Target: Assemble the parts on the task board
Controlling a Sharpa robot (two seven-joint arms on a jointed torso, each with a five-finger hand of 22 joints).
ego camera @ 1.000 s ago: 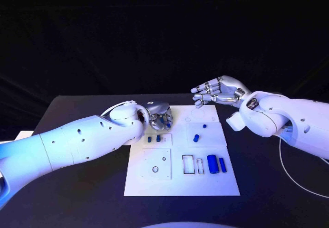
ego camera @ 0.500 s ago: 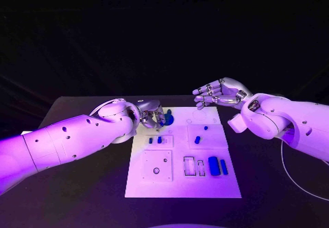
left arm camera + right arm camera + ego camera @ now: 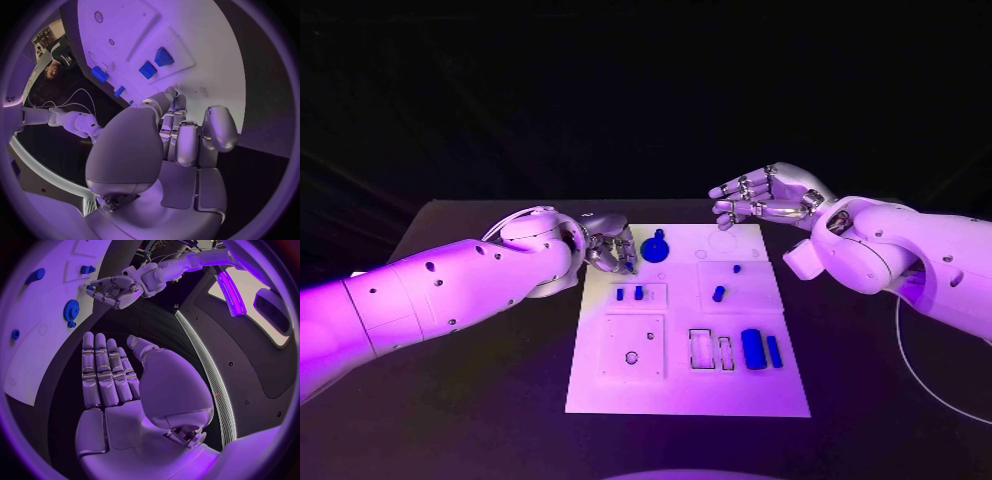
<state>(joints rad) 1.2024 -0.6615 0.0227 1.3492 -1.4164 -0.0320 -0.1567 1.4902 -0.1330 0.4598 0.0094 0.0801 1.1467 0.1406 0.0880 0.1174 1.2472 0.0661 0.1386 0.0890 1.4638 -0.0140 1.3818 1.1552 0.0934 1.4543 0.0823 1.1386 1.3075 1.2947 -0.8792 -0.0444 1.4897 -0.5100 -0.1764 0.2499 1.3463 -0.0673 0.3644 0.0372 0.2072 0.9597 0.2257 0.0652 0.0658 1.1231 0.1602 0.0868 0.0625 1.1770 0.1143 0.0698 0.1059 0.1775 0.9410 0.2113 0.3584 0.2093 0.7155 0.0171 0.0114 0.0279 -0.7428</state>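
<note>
The white task board (image 3: 678, 385) lies in the middle of the black table. A blue gear (image 3: 655, 246) (image 3: 70, 310) sits uncovered near the board's far left corner. My left hand (image 3: 606, 246) (image 3: 169, 145) hovers just left of the gear with its fingers curled in, and a small blue piece in their tips. Two small blue pegs (image 3: 629, 293) (image 3: 155, 62) stand in a plate just nearer than that hand. My right hand (image 3: 764, 195) (image 3: 119, 385) hangs raised beyond the board's far right corner, fingers apart and empty.
More blue parts are on the board: a short piece (image 3: 718, 294), a small dot (image 3: 737, 268) and two long bars (image 3: 759, 349) at the right. Outlined slots (image 3: 711, 348) and a plate with a hole (image 3: 632, 356) lie nearer me. A white cable (image 3: 920, 380) trails at the right.
My left hand has drawn back leftward off the blue gear, which now sits uncovered on the board. The right hand has barely moved.
</note>
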